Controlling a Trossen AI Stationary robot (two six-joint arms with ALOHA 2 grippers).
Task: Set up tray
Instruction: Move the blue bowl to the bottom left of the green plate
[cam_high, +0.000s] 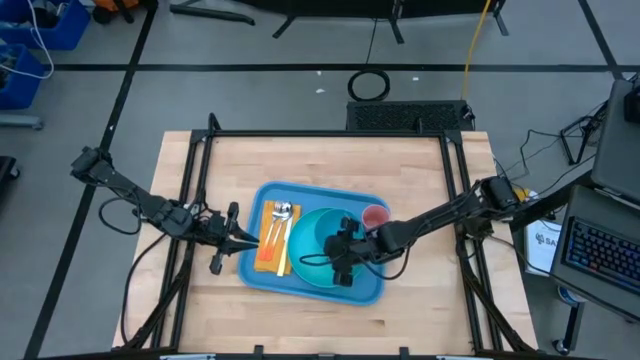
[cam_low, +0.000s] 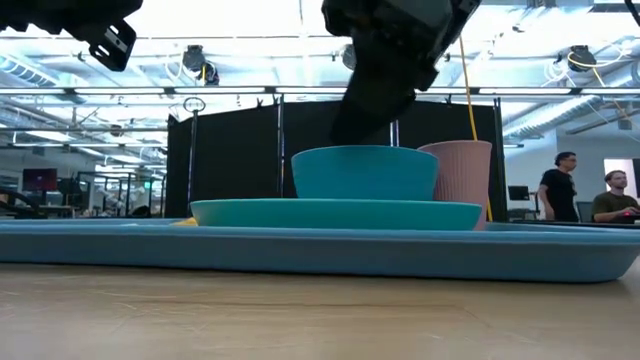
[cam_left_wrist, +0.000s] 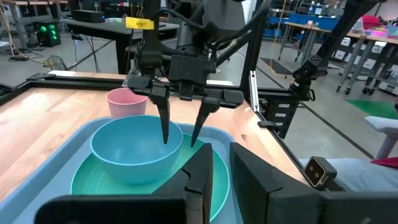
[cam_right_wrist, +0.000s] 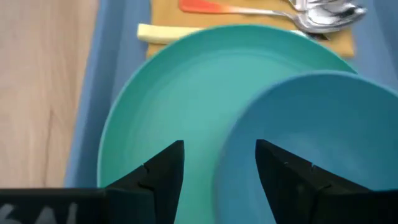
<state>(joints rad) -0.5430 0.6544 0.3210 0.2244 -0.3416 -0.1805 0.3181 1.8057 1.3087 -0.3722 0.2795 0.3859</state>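
Up front, the light-blue tray (cam_low: 300, 252) sits mid-table, nearly dressed: teal plate (cam_high: 318, 262), blue bowl (cam_left_wrist: 135, 148) on it, pink cup (cam_high: 375, 216), spoon (cam_high: 282, 212) on the yellow napkin (cam_high: 270, 250). Little looks left. Right gripper (cam_left_wrist: 181, 127) hangs over the bowl's rim, fingers spread, holding nothing. Left gripper (cam_high: 232, 236) waits at the tray's edge, fingers nearly together, empty.

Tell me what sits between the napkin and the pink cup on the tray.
In the high view, the teal plate carrying the blue bowl lies between the napkin and pink cup, all on the tray.
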